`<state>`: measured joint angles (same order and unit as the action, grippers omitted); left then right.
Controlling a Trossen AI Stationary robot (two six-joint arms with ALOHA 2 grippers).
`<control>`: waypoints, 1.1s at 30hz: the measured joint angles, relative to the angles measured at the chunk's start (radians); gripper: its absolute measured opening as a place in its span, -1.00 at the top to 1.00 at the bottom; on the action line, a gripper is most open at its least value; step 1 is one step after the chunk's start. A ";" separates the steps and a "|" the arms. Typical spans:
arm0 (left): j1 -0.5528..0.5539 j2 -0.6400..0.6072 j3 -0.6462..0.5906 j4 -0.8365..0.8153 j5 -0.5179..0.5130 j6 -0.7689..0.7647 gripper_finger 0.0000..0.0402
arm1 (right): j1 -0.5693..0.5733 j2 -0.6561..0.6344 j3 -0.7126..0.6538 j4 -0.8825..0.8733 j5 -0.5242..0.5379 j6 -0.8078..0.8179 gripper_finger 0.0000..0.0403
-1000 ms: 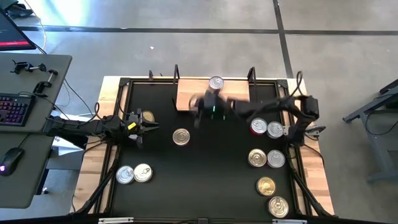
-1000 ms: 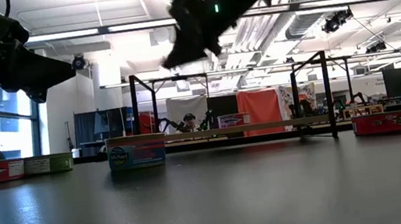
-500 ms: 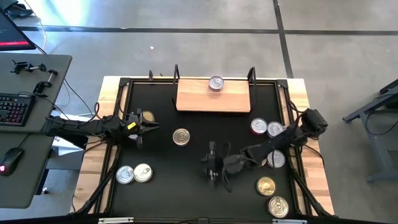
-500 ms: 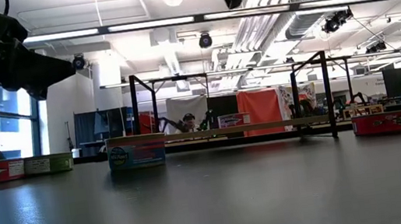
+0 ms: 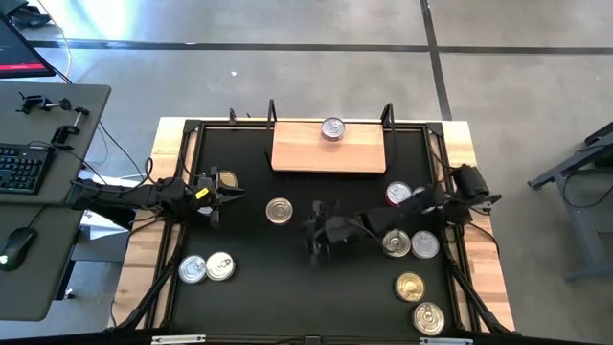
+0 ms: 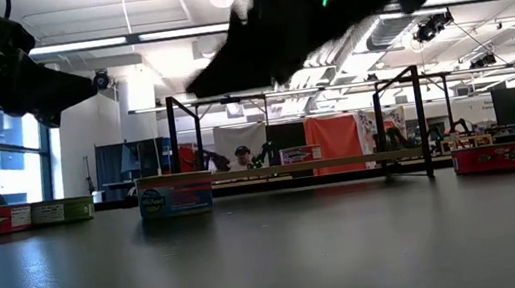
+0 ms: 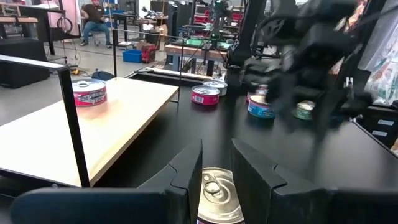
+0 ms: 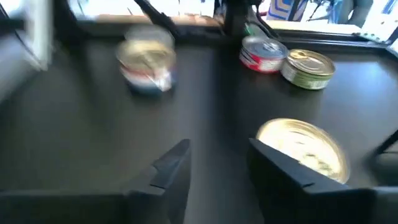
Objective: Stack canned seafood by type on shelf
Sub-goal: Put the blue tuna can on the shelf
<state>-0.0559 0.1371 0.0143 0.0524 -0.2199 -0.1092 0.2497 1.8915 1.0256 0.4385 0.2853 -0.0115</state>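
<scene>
The shelf stands at the table's far edge with one silver-lidded, red-sided tin resting on its base near the far rim. Other canned seafood lies on the black tabletop. One tin is near the middle, two are at the near left, and several are on the right. My right gripper hovers open over the table's middle, blurred, with a gold-lidded tin just beside one finger. My left gripper waits at the left, open by a narrow gap, above a gold-lidded tin.
Thin black posts stand at the shelf's ends. A red-sided tin lies under my right arm. A side desk with a keyboard stands beyond the table's left edge. Bare tabletop lies between the middle tin and the near edge.
My right gripper has left the shelf's near edge, swung down toward the table's near side, then come back a little toward the middle, lower than before. The tin on the shelf has stayed where it was.
</scene>
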 joint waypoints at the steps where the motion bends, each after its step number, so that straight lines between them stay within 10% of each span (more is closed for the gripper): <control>1: 0.000 0.000 0.000 -0.001 -0.001 -0.002 0.62 | -0.021 0.023 0.002 0.009 -0.015 -0.062 0.16; 20: 0.000 0.000 0.000 -0.004 -0.035 -0.047 0.62 | -0.128 0.324 0.327 -0.202 -0.056 -0.599 0.49; 26: 0.000 0.000 0.000 -0.003 -0.035 -0.060 0.62 | -0.108 0.324 0.328 -0.231 0.060 -0.599 0.92; 33: 0.000 0.000 0.000 -0.003 -0.035 -0.056 0.62 | -0.061 0.311 0.324 -0.314 0.295 -0.617 0.98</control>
<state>-0.0558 0.1371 0.0143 0.0490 -0.2550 -0.1650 0.1888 2.2029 1.3500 0.1245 0.5807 -0.6280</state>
